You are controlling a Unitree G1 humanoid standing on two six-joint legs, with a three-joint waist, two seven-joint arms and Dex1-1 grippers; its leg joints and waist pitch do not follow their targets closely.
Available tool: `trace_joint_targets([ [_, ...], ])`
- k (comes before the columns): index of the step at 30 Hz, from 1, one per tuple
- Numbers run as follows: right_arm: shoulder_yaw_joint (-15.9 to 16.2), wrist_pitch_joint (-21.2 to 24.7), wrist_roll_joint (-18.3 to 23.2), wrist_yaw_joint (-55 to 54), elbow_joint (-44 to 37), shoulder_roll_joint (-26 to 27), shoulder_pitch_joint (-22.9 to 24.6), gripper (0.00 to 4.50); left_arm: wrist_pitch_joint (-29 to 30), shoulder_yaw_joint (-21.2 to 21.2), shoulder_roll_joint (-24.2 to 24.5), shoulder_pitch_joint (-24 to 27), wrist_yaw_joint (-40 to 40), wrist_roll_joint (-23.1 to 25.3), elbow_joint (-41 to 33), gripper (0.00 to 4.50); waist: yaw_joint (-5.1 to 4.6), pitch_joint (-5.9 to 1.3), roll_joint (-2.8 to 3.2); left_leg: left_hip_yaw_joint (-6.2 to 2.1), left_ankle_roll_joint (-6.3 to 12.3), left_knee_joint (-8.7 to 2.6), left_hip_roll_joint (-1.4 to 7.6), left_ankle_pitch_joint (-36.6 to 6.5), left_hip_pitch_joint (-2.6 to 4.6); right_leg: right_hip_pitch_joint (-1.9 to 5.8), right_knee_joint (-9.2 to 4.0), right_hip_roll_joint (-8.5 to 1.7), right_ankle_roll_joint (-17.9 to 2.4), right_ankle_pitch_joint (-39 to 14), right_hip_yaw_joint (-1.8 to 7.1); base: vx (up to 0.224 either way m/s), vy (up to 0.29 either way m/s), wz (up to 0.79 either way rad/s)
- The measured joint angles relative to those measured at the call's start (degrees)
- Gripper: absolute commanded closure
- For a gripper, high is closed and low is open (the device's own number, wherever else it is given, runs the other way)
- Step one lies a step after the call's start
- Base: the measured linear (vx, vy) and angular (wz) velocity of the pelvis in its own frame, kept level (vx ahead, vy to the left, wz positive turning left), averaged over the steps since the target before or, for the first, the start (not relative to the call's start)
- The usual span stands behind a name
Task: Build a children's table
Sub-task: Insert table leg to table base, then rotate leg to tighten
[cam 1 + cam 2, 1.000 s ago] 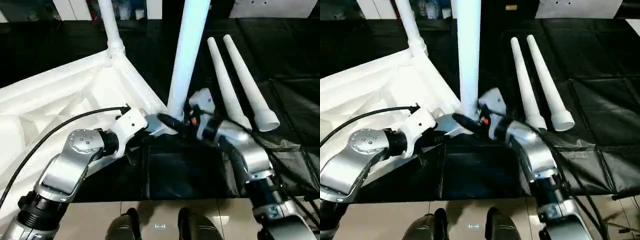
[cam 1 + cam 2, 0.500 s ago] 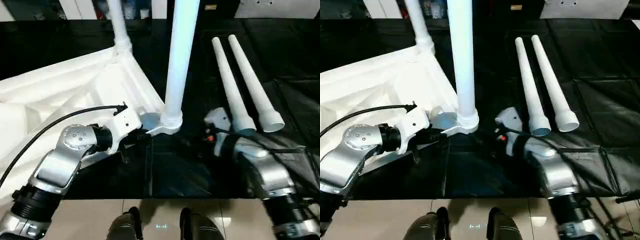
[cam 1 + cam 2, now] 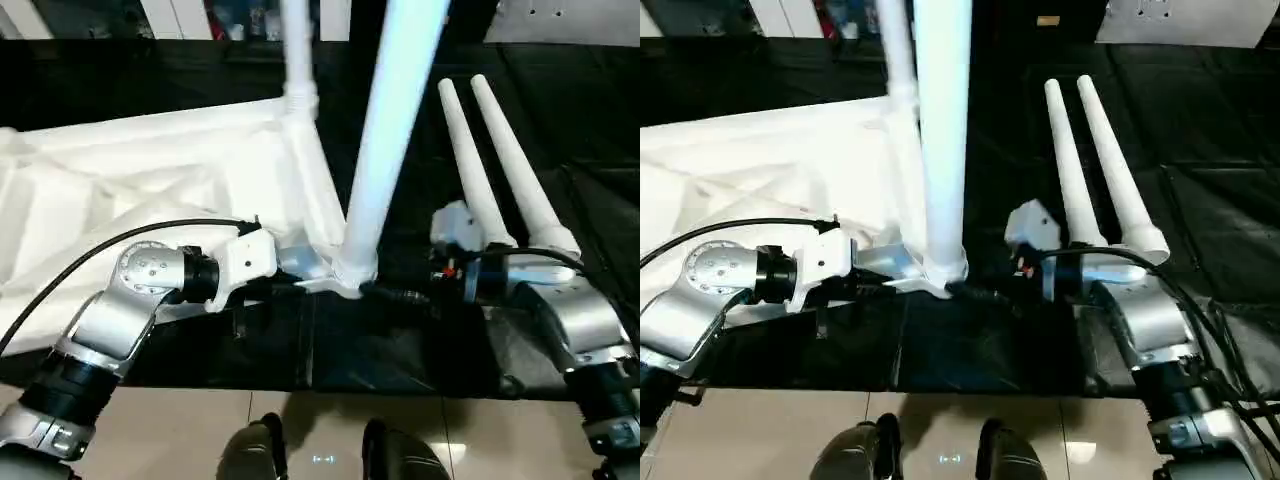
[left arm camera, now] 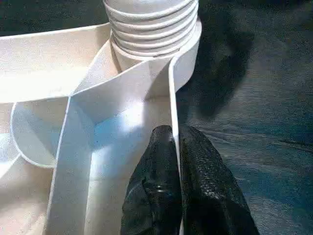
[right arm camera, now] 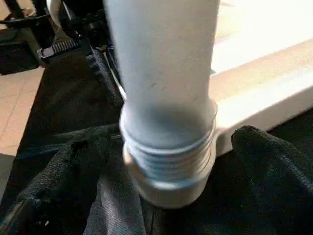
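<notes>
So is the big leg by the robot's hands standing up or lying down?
Standing up, leaning a little. The leg rises from the corner socket of the upside-down table top; its threads still show. Two spare legs lie flat.

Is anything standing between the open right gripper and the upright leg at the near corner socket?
Nothing visible does. The right gripper is open, one black finger on each side of the upright leg at its ribbed base, only bare gap between. The left gripper is shut on the tabletop rim beside that socket.
</notes>
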Motion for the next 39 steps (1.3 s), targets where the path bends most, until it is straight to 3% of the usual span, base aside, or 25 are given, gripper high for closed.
trace_joint_targets([
  [4,0.4,-0.6,-0.8,1.6,2.4,0.2,-2.0,0.02,-1.5,-0.8,0.1,-0.6,-1.3,0.1,0.8,4.50,0.07,0.00,0.00,0.00,0.00,0.06,0.00,0.0,0.00,0.01,0.05,-0.02,0.0,0.0,0.00,0.000,0.000,0.00],
  [5,0.5,-0.6,-0.8,2.0,2.9,0.4,-2.4,0.29,-1.6,-0.9,0.1,-0.8,-1.5,0.1,1.0,4.50,0.05,0.00,0.00,0.00,0.00,0.06,0.00,0.0,-0.01,0.01,0.05,-0.02,0.0,0.0,0.00,0.000,0.000,0.00],
  [18,1.3,-2.0,-0.8,5.0,6.1,2.7,-4.2,1.28,-2.8,-1.0,-0.2,-1.2,-1.9,0.1,2.0,4.50,0.03,0.00,-0.01,0.00,0.04,0.15,0.04,0.0,-0.04,-0.01,0.16,-0.01,0.0,0.0,-0.01,0.000,0.000,0.00],
  [19,1.3,-2.0,-0.8,5.2,6.2,2.7,-4.2,1.51,-3.0,-1.0,-0.2,-1.2,-1.9,0.1,2.0,4.50,0.03,0.00,-0.01,0.00,0.05,0.16,0.04,0.0,-0.04,-0.01,0.16,-0.01,0.0,0.0,-0.01,0.000,0.000,0.00],
  [28,0.9,-2.0,-0.9,5.1,6.0,2.6,-3.7,1.73,-3.2,-0.7,-1.0,-1.5,-1.5,0.1,3.0,4.50,0.24,-0.01,0.00,0.00,0.06,0.29,0.06,0.0,-0.04,0.00,0.30,-0.01,0.0,0.0,-0.01,0.000,0.000,0.00],
  [33,-1.2,-0.7,-0.8,-0.3,3.3,4.1,-0.1,1.73,1.7,-0.1,-3.9,-1.7,1.3,0.1,2.8,4.50,0.48,-0.11,0.16,0.00,0.06,0.44,0.05,0.0,0.10,0.18,0.33,-0.04,-0.1,0.1,0.01,0.000,0.000,0.00],
  [39,-5.4,0.4,-3.9,-19.4,2.3,11.4,2.4,1.74,13.6,1.5,-11.2,-3.4,12.5,1.3,2.6,4.50,-0.69,-0.16,0.26,0.07,-0.14,0.44,-0.02,-0.1,0.55,0.49,0.25,-0.07,0.0,0.0,0.13,0.000,0.000,0.00],
])
